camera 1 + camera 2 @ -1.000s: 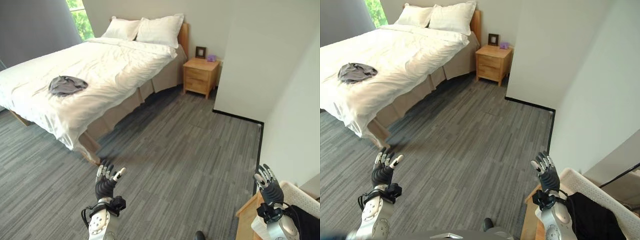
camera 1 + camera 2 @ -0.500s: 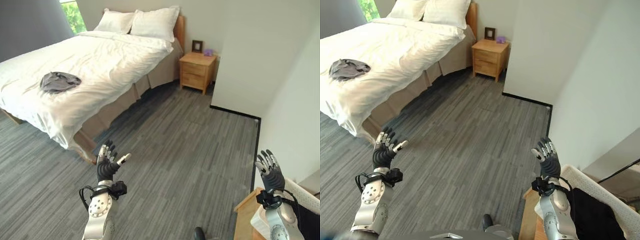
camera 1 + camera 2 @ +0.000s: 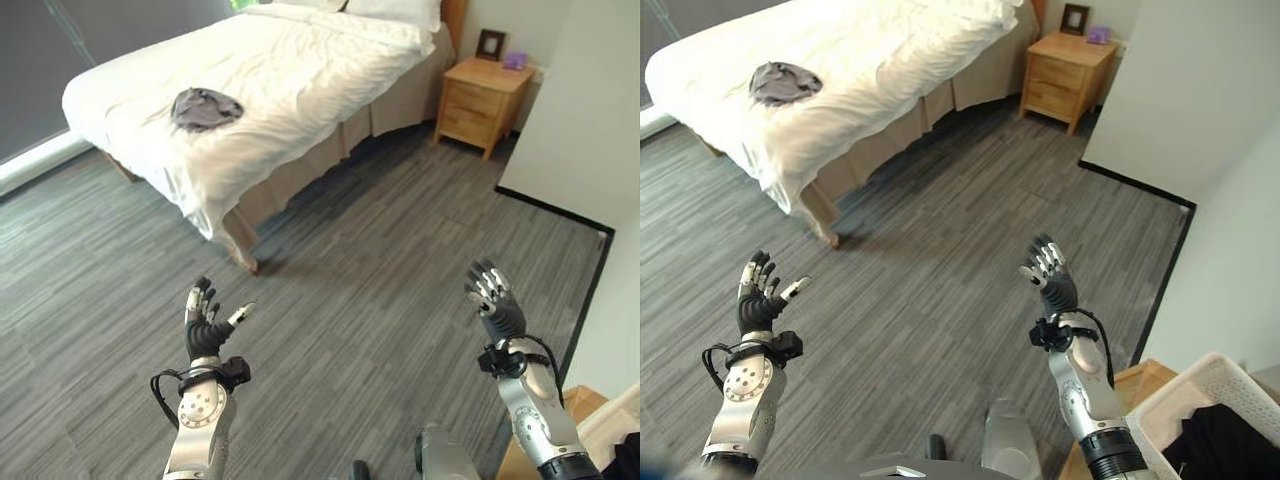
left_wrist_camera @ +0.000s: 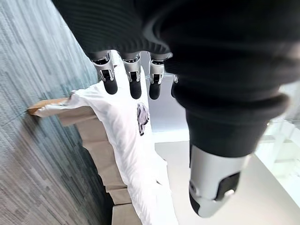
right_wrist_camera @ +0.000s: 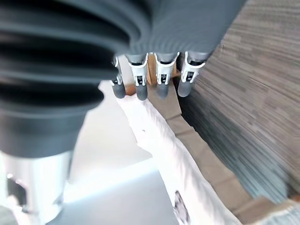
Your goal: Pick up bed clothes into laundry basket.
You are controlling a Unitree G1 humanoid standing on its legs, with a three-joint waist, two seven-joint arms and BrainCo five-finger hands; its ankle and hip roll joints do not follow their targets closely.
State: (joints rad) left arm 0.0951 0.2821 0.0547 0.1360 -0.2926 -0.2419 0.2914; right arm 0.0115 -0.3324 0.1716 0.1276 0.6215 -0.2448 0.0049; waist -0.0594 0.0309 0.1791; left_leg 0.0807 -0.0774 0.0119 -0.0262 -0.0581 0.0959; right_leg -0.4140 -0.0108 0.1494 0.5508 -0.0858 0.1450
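- While both hands hang raised over the grey plank floor, each is empty: the left hand has its fingers spread and its thumb held out to the side, and the right hand has its fingers straight and relaxed.
- Well ahead of the left hand, a crumpled grey garment lies on top of the white bed, near the bed's foot end and apart from everything else.
- Ahead of the right hand, beyond the bed's far corner, a wooden nightstand stands against the wall with a small dark frame and a purple object on it; what the purple object is cannot be made out.
- Behind and beside the right hand, the right eye view shows the white laundry basket with dark clothing inside, resting on a wooden surface. The left eye view catches barely a corner of that basket at its edge.
- Past the left hand's fingertips, the left wrist view shows the garment as a small grey patch on the white sheet; the right wrist view shows it too, tiny and blurred, beyond the right hand's fingertips.
- Both eye views cut off the head of the bed, so the pillows are barely seen.
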